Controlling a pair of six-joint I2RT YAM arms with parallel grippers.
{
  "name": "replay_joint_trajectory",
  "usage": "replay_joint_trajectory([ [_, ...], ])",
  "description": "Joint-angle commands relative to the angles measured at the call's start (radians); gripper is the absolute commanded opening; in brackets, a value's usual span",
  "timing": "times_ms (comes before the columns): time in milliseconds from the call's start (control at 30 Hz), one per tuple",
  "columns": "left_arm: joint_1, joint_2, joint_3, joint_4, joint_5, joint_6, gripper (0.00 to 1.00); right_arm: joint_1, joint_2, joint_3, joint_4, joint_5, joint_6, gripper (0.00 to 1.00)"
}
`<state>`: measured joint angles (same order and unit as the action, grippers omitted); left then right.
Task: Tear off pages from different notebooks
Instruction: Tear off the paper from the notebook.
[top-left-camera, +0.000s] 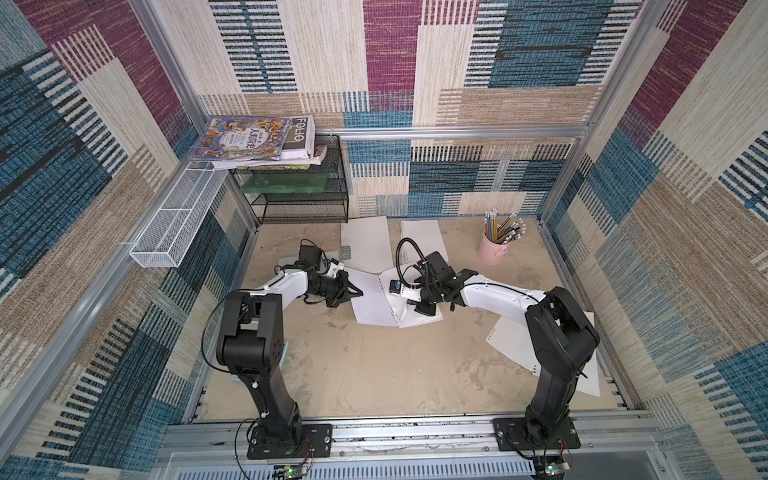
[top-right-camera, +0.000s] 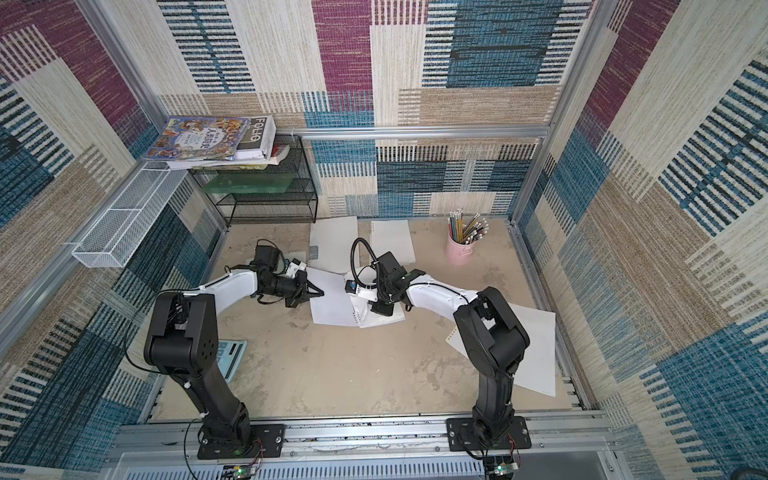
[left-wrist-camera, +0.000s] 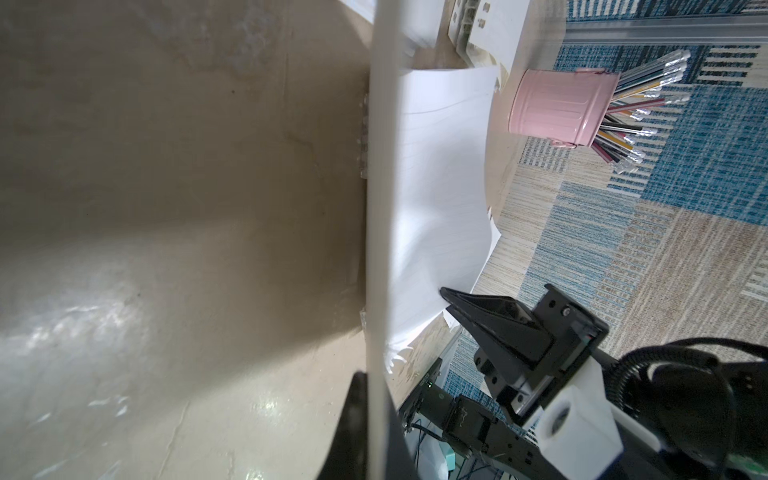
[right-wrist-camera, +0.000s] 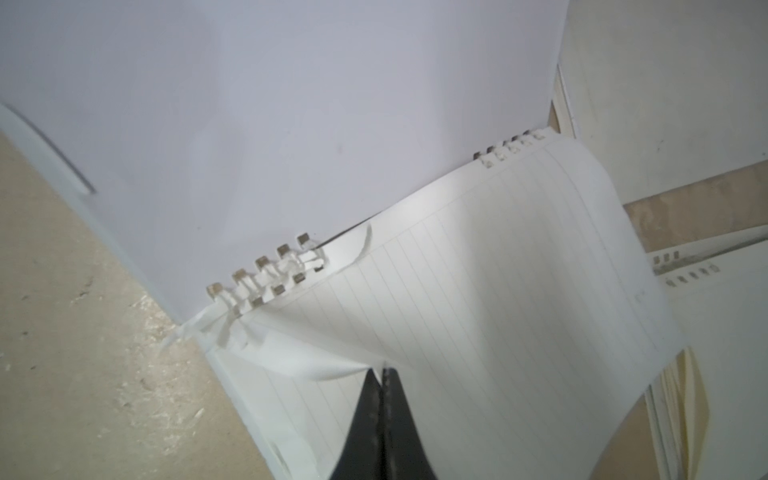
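An open notebook (top-left-camera: 372, 305) lies central on the tabletop (top-left-camera: 374, 374). The left hand (top-left-camera: 356, 294) clamps its cover (right-wrist-camera: 291, 104) edge; the right hand (right-wrist-camera: 382, 374) pinches a ruled page (right-wrist-camera: 498, 291), partly torn at the spiral (right-wrist-camera: 266, 274).

**Fig. Occluded, cropped & blurred regions.**

L wrist view: edge-on white paper strip (left-wrist-camera: 380, 199) blurred, v. near lens, cover or page unclear; black-fingered L gripper (left-wrist-camera: 376, 399) clamped on it, cropped by frame edge. R wrist view: black-fingered R gripper (right-wrist-camera: 381, 374) cropped too, pinching thin lined white page (right-wrist-camera: 498, 291). In a top view: pale-blue flat calculator (top-right-camera: 235, 353) mostly behind black L arm (top-right-camera: 183, 332). In both top views: loose white rectangular sheet (top-left-camera: 509, 336) partly under black R arm (top-left-camera: 557, 332); flat green item (top-left-camera: 286, 183) in black wire-mesh rack (top-left-camera: 301, 208) unidentifiable.
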<state>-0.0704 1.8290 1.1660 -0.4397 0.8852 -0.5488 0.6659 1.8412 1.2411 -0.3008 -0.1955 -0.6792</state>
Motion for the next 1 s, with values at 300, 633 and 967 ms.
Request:
replay_joint_trajectory([
  [300, -0.039, -0.001, 0.05, -0.088, -0.026, 0.079, 0.0, 0.028, 0.107, 0.209, -0.018, -0.051, 0.02, 0.0],
  [633, -0.063, 0.006, 0.081, -0.122, -0.032, 0.119, 0.0, -0.002, 0.279, 0.431, -0.14, -0.119, 0.136, 0.0],
  [967, -0.068, 0.008, 0.079, -0.131, -0.03, 0.13, 0.0, -0.054, 0.351, 0.58, -0.111, -0.11, 0.263, 0.0],
])
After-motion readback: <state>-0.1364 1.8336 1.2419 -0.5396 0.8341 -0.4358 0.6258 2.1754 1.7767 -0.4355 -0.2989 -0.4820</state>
